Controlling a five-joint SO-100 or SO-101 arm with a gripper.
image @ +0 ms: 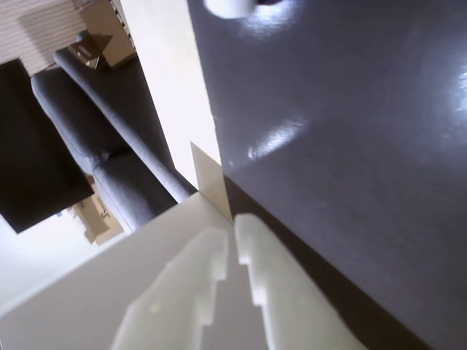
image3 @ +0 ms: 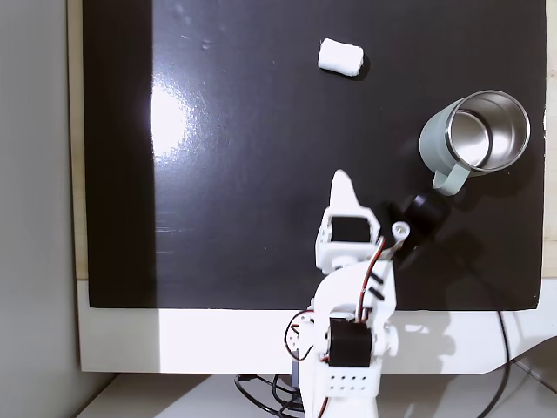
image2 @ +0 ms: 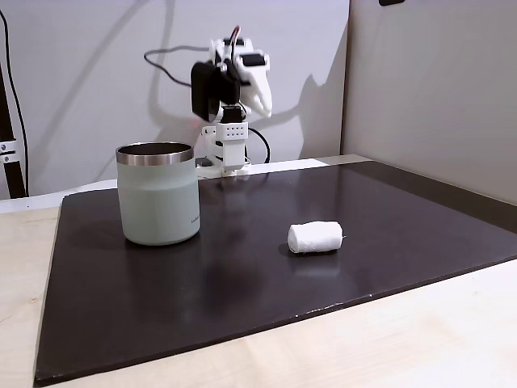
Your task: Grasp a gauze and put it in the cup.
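Observation:
The gauze (image2: 315, 237) is a small white roll lying on its side on the dark mat, right of the cup (image2: 158, 202) in this fixed view. From above, the gauze (image3: 340, 56) lies near the mat's far edge and the mint cup (image3: 433, 157) stands upright at the right, steel inside showing. My white gripper (image3: 342, 180) hangs folded back over the mat's near side, well apart from both. It is raised at the rear (image2: 261, 99). In the wrist view the gripper (image: 235, 222) has its fingers together with nothing between them, and the gauze (image: 230, 7) peeks in at the top edge.
The dark mat (image2: 242, 283) covers most of a pale wooden table (image2: 404, 339). The arm's base (image3: 344, 366) sits at the mat's near edge with cables (image3: 513, 348) trailing off. A grey wall panel (image2: 436, 89) borders the right. A grey sofa (image: 109, 138) shows beyond the table.

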